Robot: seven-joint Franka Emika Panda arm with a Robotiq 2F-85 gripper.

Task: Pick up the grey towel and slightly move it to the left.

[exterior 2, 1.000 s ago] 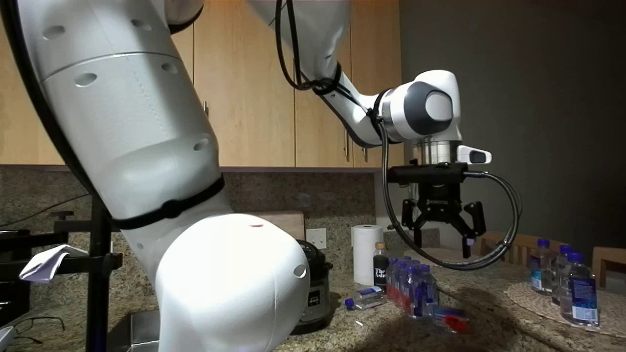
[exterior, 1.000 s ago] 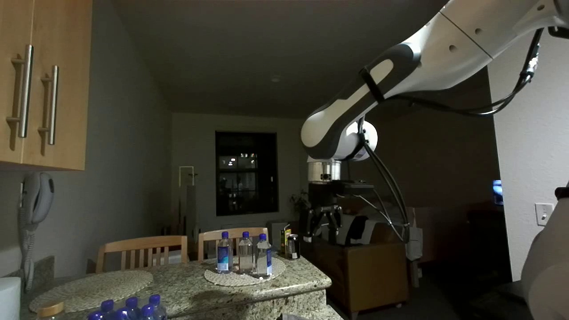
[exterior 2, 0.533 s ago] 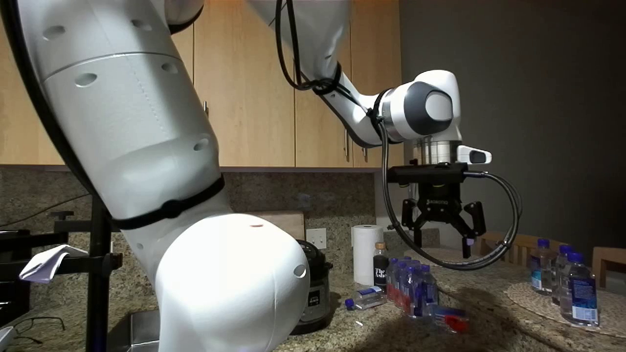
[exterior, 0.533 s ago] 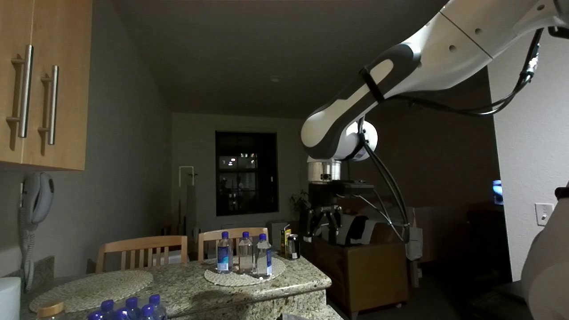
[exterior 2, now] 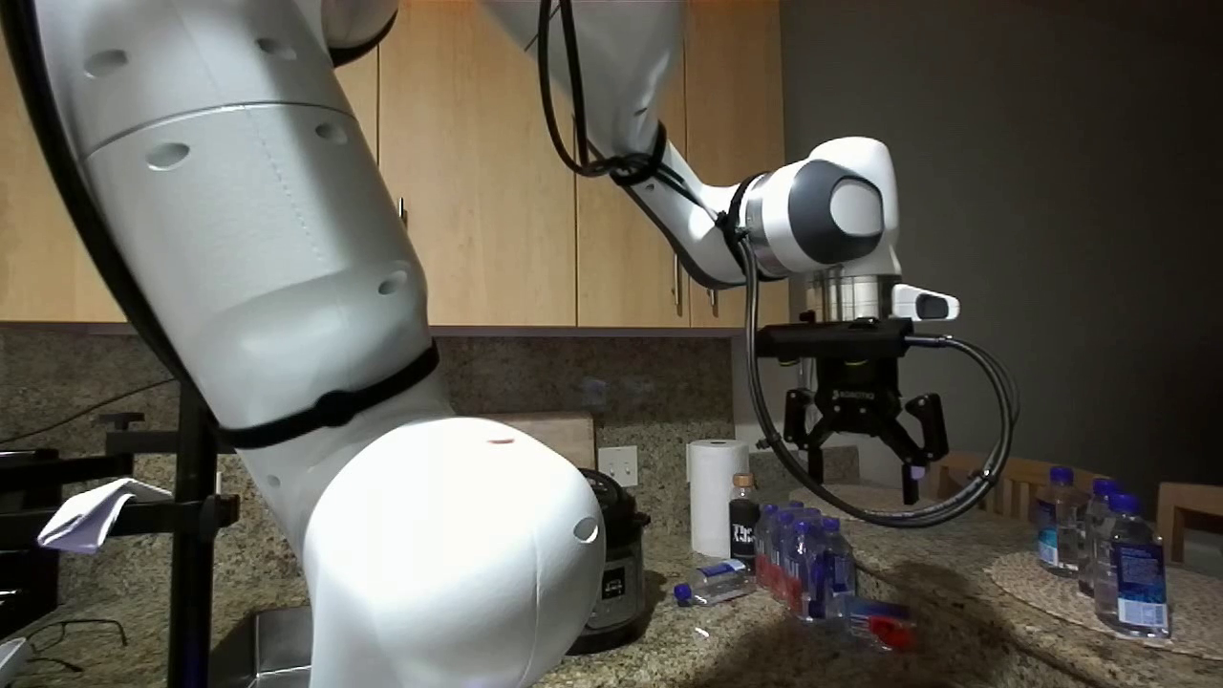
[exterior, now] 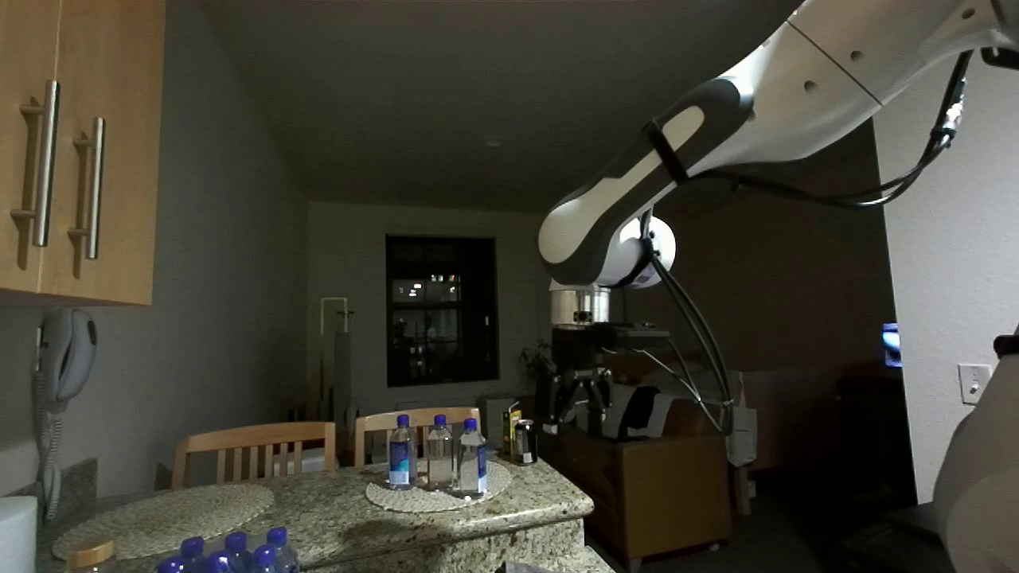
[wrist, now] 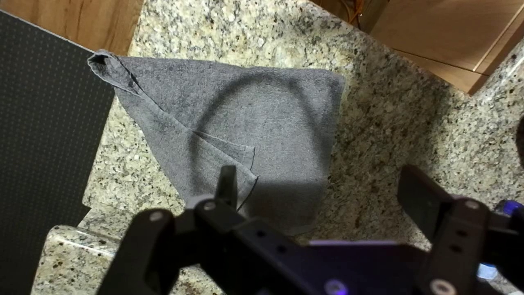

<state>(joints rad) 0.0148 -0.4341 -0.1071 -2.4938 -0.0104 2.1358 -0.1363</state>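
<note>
The grey towel (wrist: 278, 119) lies on the granite counter in the wrist view, left of centre. One side is folded over, and its far-left corner is curled up and sticks out past the counter's edge. My gripper (wrist: 319, 170) is open and empty above the counter. Its left finger shows over the folded part of the towel, its right finger over bare granite to the right. In both exterior views the gripper (exterior: 576, 418) (exterior 2: 863, 478) hangs in the air, pointing down, apart from everything. The towel cannot be made out clearly in the exterior views.
Bottles on a round placemat (exterior: 382, 495) stand on the raised counter, with a dark can (exterior: 525, 442) beside them. More bottles (exterior 2: 803, 564), a paper towel roll (exterior 2: 717, 497) and a cooker (exterior 2: 616, 573) stand on the lower counter. A dark dotted surface (wrist: 41, 123) lies left of the towel.
</note>
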